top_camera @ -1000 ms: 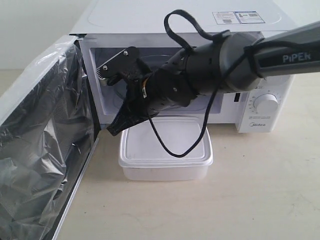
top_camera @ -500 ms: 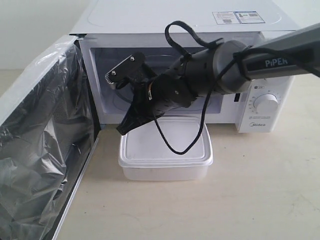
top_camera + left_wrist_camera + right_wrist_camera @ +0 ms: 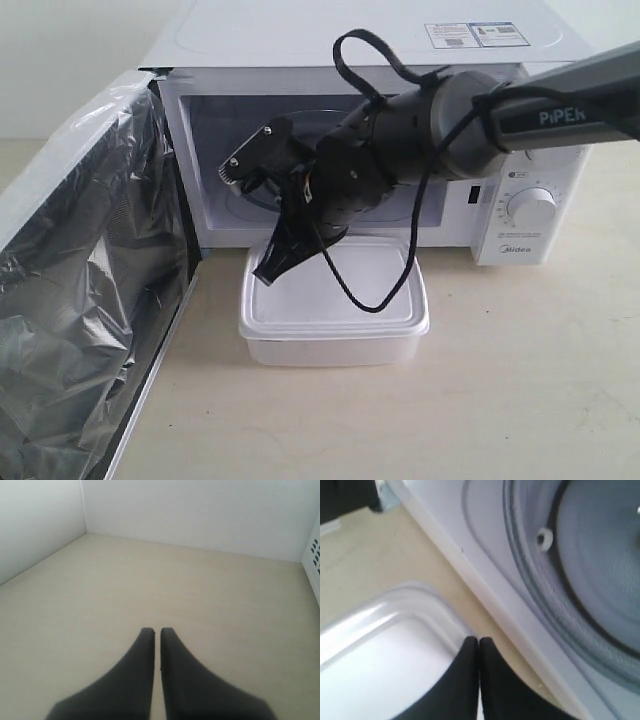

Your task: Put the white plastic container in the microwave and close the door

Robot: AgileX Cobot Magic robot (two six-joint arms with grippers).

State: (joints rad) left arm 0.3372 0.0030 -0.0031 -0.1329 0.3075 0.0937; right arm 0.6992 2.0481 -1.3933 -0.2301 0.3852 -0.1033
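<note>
Right tool (image 3: 268, 277) pinched closed, empty, at white plastic container (image 3: 300, 300) rim; door (image 3: 90, 280) wide open.

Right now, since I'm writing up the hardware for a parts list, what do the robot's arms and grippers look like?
The right arm is dark grey with rounded cylindrical joints and white PiPER lettering; a black cable loops off it. The right gripper and left gripper each have two black, tapering, curved fingers.

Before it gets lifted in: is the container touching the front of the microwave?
Apart. The right wrist view shows a strip of bare table between the container corner and the microwave front edge.
</note>
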